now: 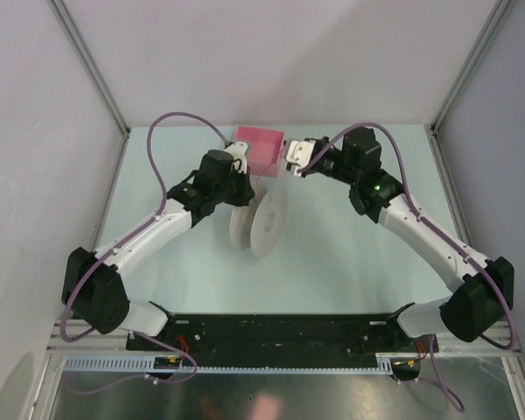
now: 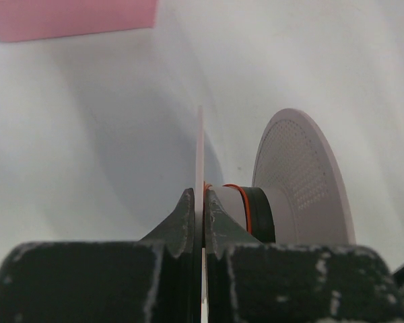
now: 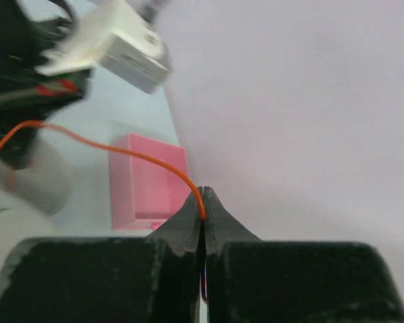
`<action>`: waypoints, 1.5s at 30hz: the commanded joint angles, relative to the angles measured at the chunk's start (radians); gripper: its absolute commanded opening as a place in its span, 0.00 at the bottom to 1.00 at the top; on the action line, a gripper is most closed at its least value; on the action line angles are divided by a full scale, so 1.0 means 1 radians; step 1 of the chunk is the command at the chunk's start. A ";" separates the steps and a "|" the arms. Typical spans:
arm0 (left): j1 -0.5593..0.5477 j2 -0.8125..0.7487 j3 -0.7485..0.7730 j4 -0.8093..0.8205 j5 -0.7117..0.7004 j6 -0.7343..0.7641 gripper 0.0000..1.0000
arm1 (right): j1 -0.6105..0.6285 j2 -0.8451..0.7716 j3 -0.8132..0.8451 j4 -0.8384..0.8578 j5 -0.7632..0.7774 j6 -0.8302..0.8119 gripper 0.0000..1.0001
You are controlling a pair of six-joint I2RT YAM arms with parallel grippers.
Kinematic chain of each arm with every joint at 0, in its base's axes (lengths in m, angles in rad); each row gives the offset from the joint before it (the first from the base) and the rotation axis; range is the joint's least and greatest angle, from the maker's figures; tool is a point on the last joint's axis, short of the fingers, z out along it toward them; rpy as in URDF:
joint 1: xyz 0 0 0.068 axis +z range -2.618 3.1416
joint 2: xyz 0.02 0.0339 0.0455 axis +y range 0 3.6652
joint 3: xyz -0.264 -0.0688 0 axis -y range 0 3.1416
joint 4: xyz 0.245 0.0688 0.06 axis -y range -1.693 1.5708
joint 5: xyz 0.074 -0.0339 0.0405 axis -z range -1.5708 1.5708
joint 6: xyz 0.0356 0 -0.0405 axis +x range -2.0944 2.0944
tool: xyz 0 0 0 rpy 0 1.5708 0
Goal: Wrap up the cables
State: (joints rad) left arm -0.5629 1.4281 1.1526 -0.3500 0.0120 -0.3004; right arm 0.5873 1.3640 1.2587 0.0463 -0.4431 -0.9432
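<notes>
Jaws both clenched: L jaws clamp spool (image 2: 303, 182) by its flange edge, R jaws pinch orange cable (image 3: 128, 153) running from spool's hub; keep it taut, circle steadily for tidy turns.

Spool (image 1: 261, 219): upright, mid-table (image 1: 332, 262), between both arms.
Box (image 1: 262, 147): behind spool, near far edge.
Left gripper (image 2: 200, 202): on spool's left flange.
Right gripper (image 3: 202, 202): right of box.
Cable (image 3: 121, 149): from right gripper leftward towards spool.
</notes>
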 commanded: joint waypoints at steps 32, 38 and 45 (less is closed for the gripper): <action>0.324 -0.307 -0.021 0.541 0.892 -0.046 0.00 | -0.358 0.202 0.160 -0.122 -0.221 0.266 0.00; 0.333 -0.277 0.046 0.541 0.904 -0.047 0.00 | -0.354 0.188 0.159 -0.259 -0.311 0.263 0.19; 0.336 -0.238 0.117 0.540 0.913 -0.088 0.00 | -0.314 0.150 0.149 -0.371 -0.370 0.290 0.65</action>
State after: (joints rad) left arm -0.2340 1.1801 1.1843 0.1196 0.9012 -0.3328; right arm 0.2459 1.5650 1.3731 -0.2504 -0.7540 -0.6800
